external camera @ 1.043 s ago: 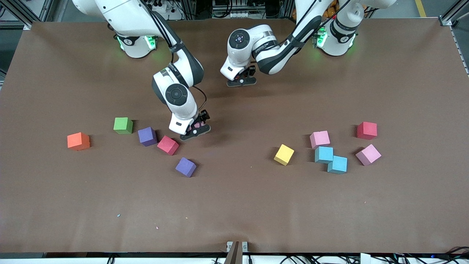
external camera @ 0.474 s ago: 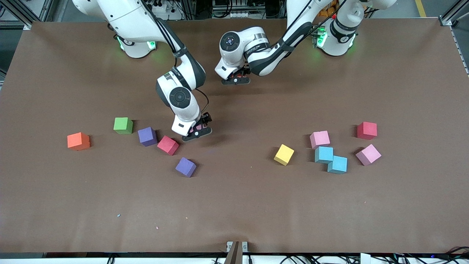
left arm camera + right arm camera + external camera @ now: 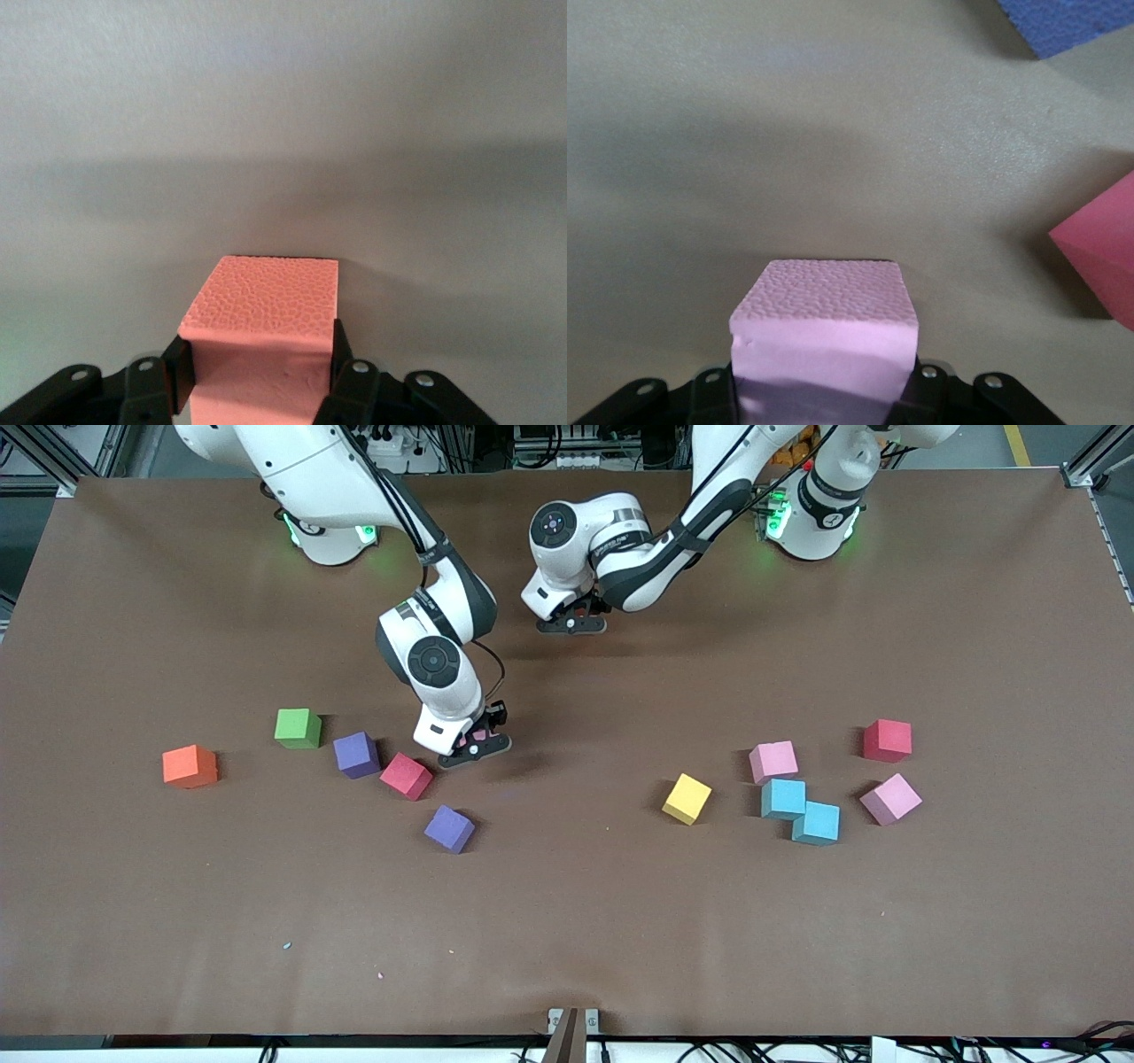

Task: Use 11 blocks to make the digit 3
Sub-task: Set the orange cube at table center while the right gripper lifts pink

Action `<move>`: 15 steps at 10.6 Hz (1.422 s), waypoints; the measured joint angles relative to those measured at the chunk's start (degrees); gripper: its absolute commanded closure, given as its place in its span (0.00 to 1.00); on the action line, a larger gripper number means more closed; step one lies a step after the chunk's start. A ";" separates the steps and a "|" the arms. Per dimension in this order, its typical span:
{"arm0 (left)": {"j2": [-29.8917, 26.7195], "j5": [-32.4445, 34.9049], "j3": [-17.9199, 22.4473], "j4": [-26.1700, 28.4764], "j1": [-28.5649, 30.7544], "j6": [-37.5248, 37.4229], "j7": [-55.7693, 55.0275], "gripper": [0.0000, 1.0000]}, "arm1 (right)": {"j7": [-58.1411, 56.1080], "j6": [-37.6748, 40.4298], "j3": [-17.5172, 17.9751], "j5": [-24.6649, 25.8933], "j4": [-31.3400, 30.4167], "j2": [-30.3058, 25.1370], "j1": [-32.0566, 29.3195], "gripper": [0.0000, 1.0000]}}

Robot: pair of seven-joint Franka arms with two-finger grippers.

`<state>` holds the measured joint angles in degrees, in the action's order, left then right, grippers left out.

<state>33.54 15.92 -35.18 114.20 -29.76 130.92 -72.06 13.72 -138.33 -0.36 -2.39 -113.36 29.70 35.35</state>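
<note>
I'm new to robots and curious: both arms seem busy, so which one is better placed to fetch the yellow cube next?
Probably neither yet. The left gripper is shut on a salmon-pink block; the right gripper on a pink block. Once free, the left: the yellow cube lies toward its end.

This is a robotics lab rather than a home or shop. Two white robot arms [image 3: 443, 646] with green-lit bases stand bolted along one edge of a wide bench [image 3: 567, 921] covered in plain brown matting, framed by aluminium rails [image 3: 1099, 465] at its corners. Bundled cables and equipment racks [image 3: 549, 447] crowd the space past the arms' bases, and plain coloured foam cubes [image 3: 687, 798] lie scattered on the bench like test props.
</note>
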 measured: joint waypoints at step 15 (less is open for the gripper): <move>2.50 3.03 0.60 -10.78 -0.76 -12.17 0.08 0.00 | -55.09 14.63 0.27 0.09 5.96 -7.45 -8.08 0.89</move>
<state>36.04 18.95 -34.58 103.42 -30.52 118.75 -71.98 -41.36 -123.70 -0.09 -2.30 -107.40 22.26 27.27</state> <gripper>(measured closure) 0.000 0.410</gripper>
